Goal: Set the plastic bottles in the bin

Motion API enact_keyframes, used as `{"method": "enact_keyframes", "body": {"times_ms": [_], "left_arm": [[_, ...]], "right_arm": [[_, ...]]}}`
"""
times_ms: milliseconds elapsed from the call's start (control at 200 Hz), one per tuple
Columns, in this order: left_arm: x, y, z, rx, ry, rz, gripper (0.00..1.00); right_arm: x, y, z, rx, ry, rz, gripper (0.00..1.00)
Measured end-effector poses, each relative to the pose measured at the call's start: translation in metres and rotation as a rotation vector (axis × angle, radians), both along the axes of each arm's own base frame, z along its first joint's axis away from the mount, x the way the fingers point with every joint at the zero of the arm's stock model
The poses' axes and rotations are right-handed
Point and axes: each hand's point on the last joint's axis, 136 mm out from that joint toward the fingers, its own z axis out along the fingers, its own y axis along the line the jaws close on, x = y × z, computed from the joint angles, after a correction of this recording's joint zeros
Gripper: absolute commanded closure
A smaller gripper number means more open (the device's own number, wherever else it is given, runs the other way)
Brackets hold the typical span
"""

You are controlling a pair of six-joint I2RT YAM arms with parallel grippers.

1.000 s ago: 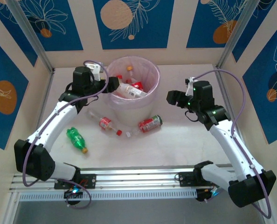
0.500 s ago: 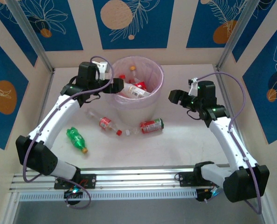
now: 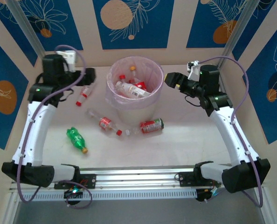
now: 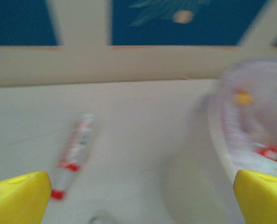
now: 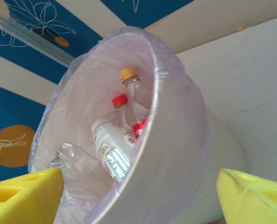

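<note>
Red-labelled bottles (image 3: 106, 123), print unreadable, pink-lined bin (image 3: 134, 108)

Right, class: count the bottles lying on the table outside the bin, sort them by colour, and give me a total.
Clear red-labelled bottles: 3
Green bottle: 1
Total on the table: 4
</note>
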Motion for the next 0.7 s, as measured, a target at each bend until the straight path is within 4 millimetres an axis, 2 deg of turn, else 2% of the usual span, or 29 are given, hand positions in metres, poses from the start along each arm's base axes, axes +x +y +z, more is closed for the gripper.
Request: {"method": "enact_keyframes", "body": {"times_ms": [100, 155, 220, 460, 585, 700], "left_arm": [[0.007, 0.055, -0.017, -0.008, 0.05, 0.144, 0.04], [0.014, 0.072, -0.032, -0.016, 0.092, 0.184, 0.05], [0.027, 0.083, -0.055, -0.021, 0.152, 0.205, 0.05], [0.07, 0.092, -0.157, -0.013, 0.388, 0.188, 0.04], [0.084, 0.093, -0.2, 0.001, 0.475, 0.161, 0.03], [0.098, 0.094, -0.23, 0.019, 0.53, 0.138, 0.02]], "right_arm": [[0.005, 0.014, -0.01, -0.005, 0.035, 0.036, 0.2], [0.009, 0.021, -0.018, -0.015, 0.052, 0.053, 0.22], [0.014, 0.028, -0.026, -0.027, 0.071, 0.067, 0.24], [0.019, 0.037, -0.049, -0.053, 0.125, 0.087, 0.3], [0.019, 0.037, -0.05, -0.057, 0.125, 0.082, 0.31], [0.019, 0.037, -0.05, -0.058, 0.125, 0.08, 0.32]]}}
